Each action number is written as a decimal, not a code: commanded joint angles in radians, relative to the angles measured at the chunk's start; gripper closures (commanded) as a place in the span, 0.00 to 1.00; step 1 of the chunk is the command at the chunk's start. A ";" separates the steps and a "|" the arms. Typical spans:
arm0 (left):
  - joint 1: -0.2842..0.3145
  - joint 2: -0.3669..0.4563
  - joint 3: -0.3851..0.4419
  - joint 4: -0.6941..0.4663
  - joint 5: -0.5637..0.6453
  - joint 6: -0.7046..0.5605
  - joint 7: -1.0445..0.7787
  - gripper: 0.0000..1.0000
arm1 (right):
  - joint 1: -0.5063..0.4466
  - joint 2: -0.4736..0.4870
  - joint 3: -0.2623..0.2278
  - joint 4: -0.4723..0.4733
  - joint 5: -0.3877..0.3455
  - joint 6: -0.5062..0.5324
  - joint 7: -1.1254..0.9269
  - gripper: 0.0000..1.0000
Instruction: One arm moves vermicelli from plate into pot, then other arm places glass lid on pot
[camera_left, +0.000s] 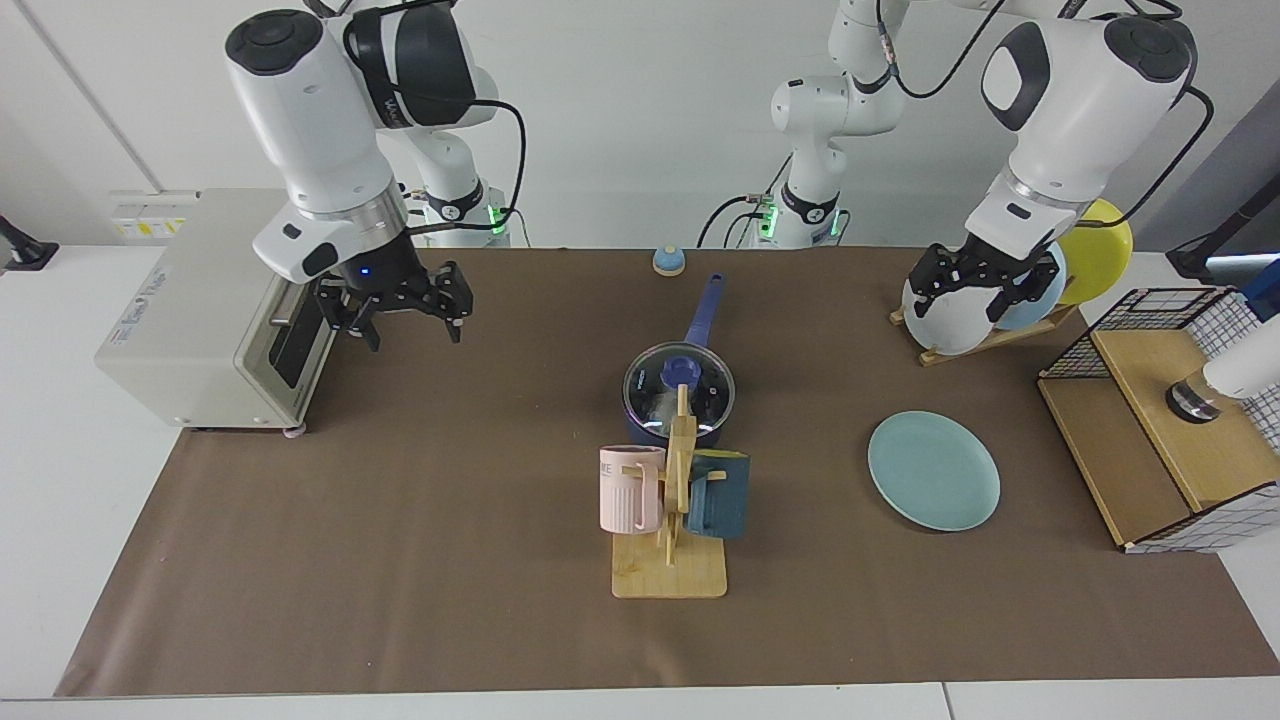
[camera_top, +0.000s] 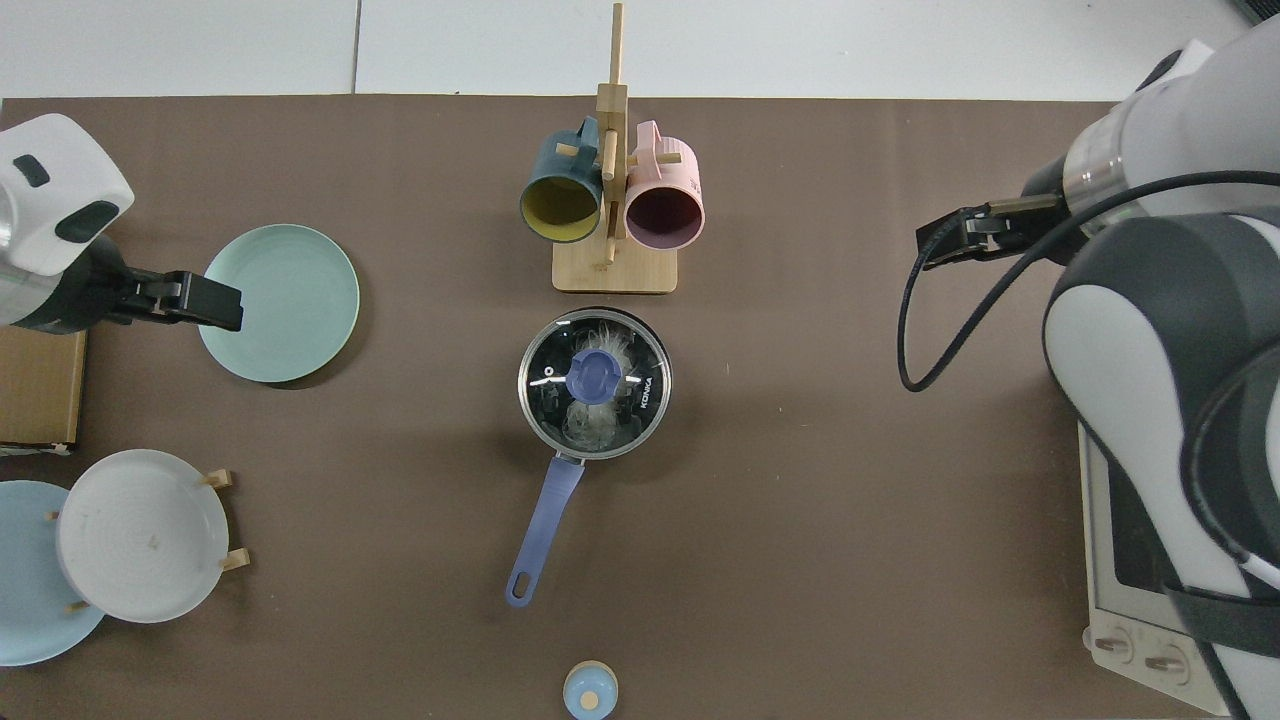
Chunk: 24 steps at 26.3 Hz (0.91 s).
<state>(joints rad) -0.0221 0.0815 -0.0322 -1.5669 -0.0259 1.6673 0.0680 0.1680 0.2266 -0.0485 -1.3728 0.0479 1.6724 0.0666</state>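
The dark navy pot (camera_left: 655, 430) stands mid-table with its blue handle (camera_top: 540, 535) pointing toward the arm bases. The glass lid (camera_top: 630, 400) sits flat on the pot, blue knob (camera_left: 680, 372) up. White vermicelli (camera_top: 590, 420) shows through the glass inside the pot. The teal plate (camera_left: 933, 470) lies bare. My right gripper (camera_left: 412, 325) hangs open and holding nothing beside the toaster oven, far from the pot. My left gripper (camera_left: 980, 300) waits open in front of the plate rack, and in the top view my left gripper (camera_top: 215, 305) is over the plate's edge.
A toaster oven (camera_left: 230, 300) stands close to my right gripper. A wooden mug rack (camera_left: 670, 570) with a pink and a dark blue mug stands just in front of the pot. A plate rack (camera_left: 985, 340), a wire-and-wood box (camera_left: 1170, 430) and a small blue-topped object (camera_left: 668, 260) are also on the table.
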 joint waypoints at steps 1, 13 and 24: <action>-0.007 -0.025 0.006 -0.022 -0.005 -0.006 0.010 0.00 | -0.071 -0.061 0.021 -0.034 -0.016 -0.072 -0.062 0.00; -0.007 -0.025 0.006 -0.022 -0.005 -0.006 0.010 0.00 | -0.123 -0.294 0.021 -0.250 -0.014 -0.082 -0.065 0.00; -0.007 -0.025 0.006 -0.022 -0.005 -0.006 0.010 0.00 | -0.147 -0.374 0.018 -0.330 -0.014 -0.095 -0.057 0.00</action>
<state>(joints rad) -0.0221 0.0813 -0.0323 -1.5669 -0.0259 1.6673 0.0680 0.0569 -0.0995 -0.0468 -1.6239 0.0457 1.5707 0.0259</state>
